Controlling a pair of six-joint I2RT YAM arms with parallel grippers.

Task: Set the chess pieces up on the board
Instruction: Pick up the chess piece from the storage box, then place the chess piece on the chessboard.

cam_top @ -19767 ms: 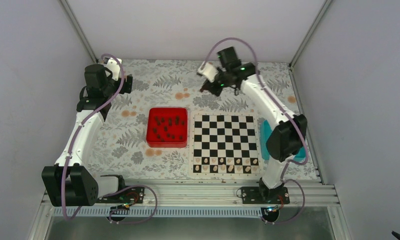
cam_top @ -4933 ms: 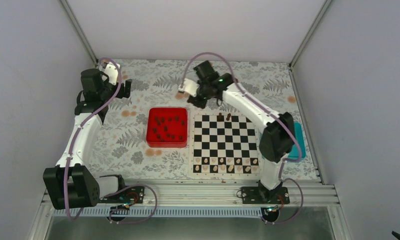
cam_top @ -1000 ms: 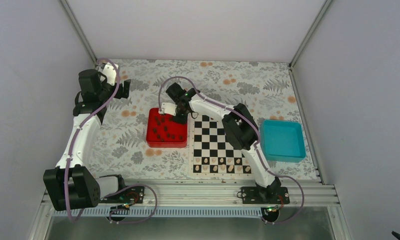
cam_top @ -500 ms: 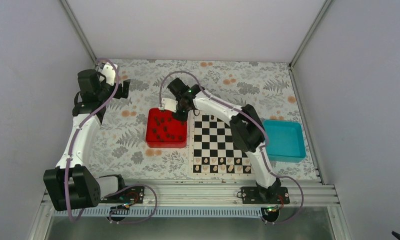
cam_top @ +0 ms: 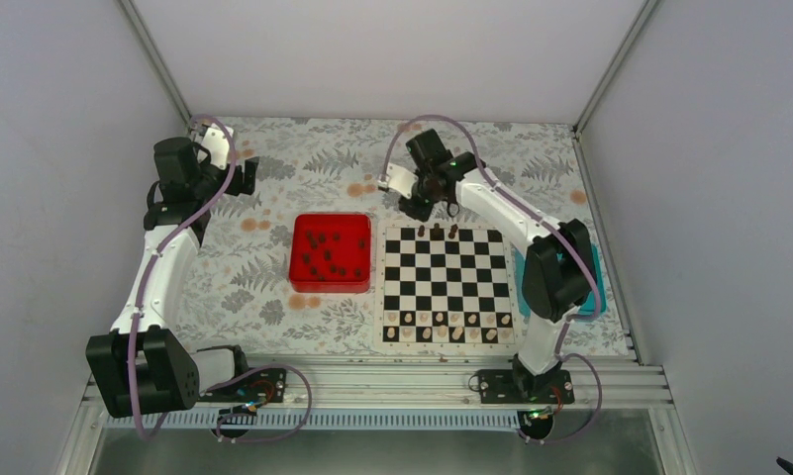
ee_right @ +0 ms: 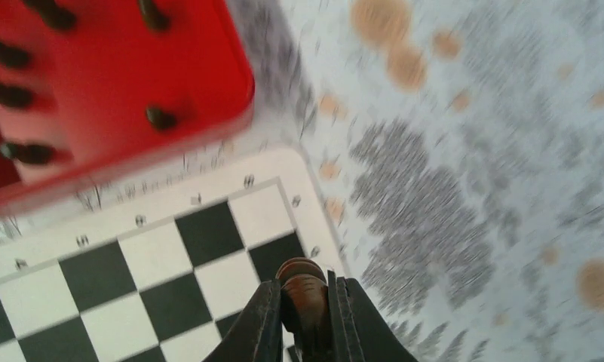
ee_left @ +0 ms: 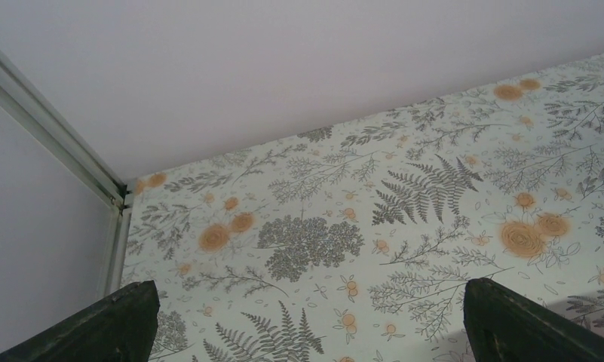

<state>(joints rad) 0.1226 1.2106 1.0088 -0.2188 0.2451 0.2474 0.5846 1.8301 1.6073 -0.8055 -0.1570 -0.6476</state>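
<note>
Brown chess piece [ee_right: 302,285] pinched in right pincer [ee_right: 304,305], over board [ee_right: 155,260] corner.

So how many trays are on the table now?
2. A red tray lies left of the board. A teal tray lies right of the board, mostly hidden behind the right arm. No other tray shows.

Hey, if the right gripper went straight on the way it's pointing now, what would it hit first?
Most likely the board, near its corner beside the red tray. The right gripper, shut on a dark chess piece, points down there, so the piece would touch first; depth is unclear.
</note>
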